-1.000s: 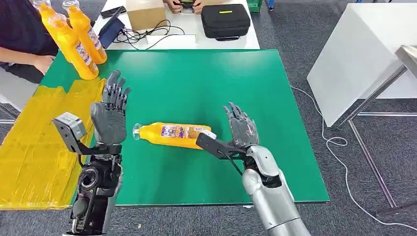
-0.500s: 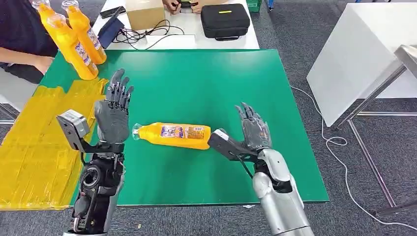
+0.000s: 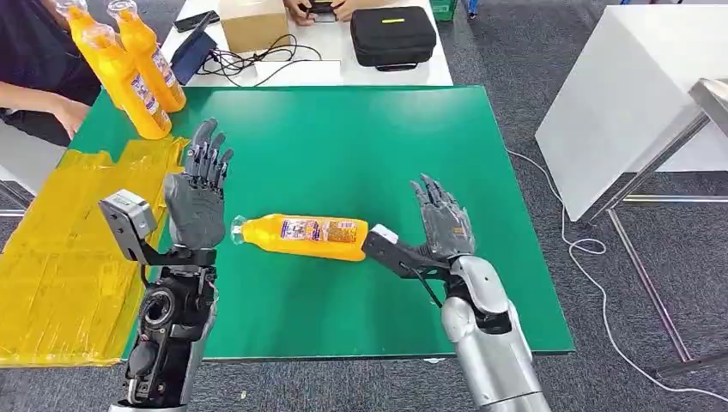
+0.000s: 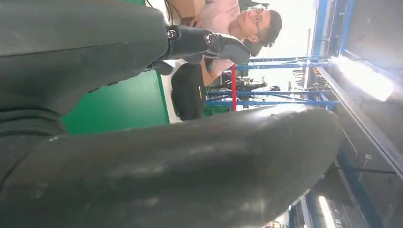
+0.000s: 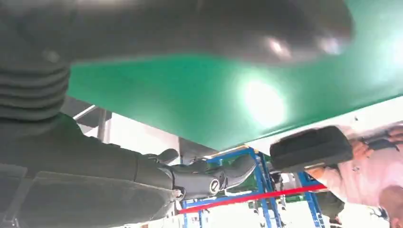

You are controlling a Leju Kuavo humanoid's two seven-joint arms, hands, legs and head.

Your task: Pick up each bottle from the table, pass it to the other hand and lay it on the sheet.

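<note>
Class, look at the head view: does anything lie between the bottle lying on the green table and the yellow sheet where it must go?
Only the robot's own left hand, raised open beside the lying bottle on its cap end, toward the yellow sheet. The green table between them is otherwise bare.

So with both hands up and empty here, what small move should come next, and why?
Probably the right hand should drop toward the bottle and close around its near end. The bottle lies flat on the green table between both open hands, untouched, and its base sits just beside the right one.
</note>
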